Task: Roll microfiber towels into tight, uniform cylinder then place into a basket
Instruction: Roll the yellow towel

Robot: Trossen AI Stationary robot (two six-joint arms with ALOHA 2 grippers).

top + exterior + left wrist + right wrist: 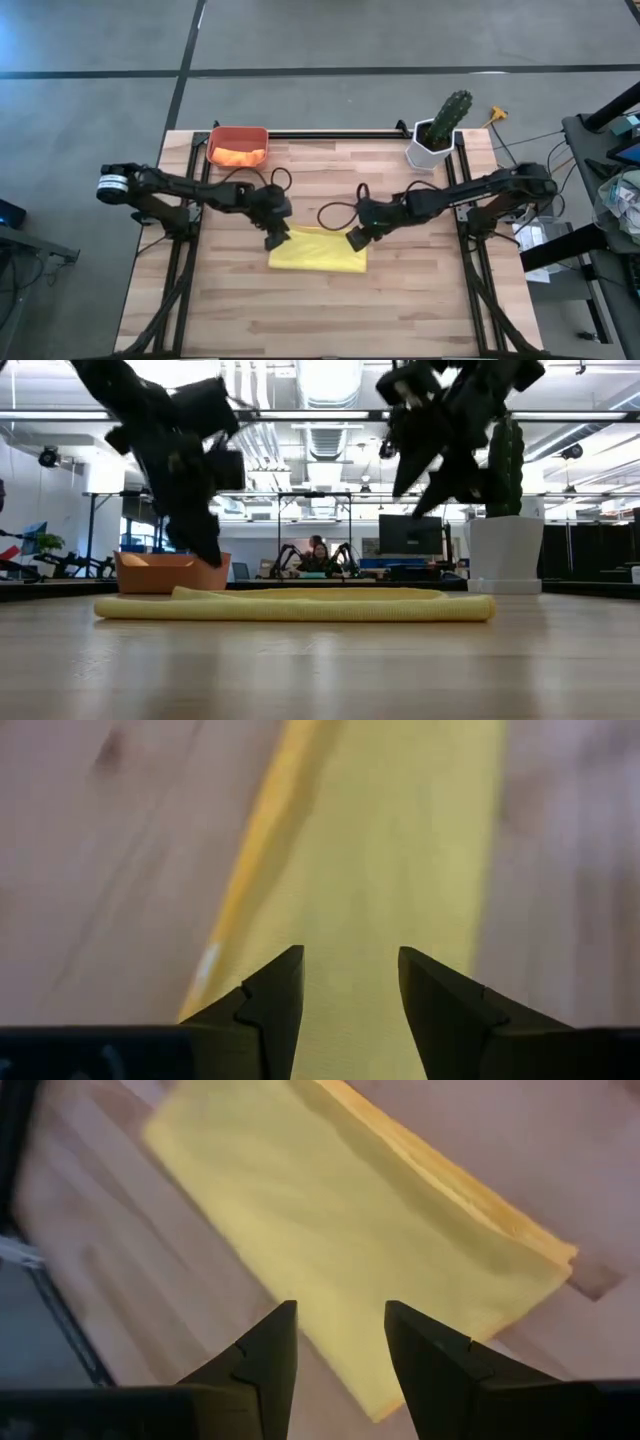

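You're hovering both grippers, left gripper (277, 239) and right gripper (355, 239), jaws parted and empty, over the folded yellow towel (318, 251) lying mid-table; no writing is showing.

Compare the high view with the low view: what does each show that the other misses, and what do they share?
Only the high view shows the orange towel lying inside the basket, and each gripper poised over one end of the yellow towel.

Only the low view shows the room behind, with a person seated at a desk, and how flat the yellow towel lies.

Both show the yellow towel, basket, cactus pot, left gripper and right gripper, both open and empty.
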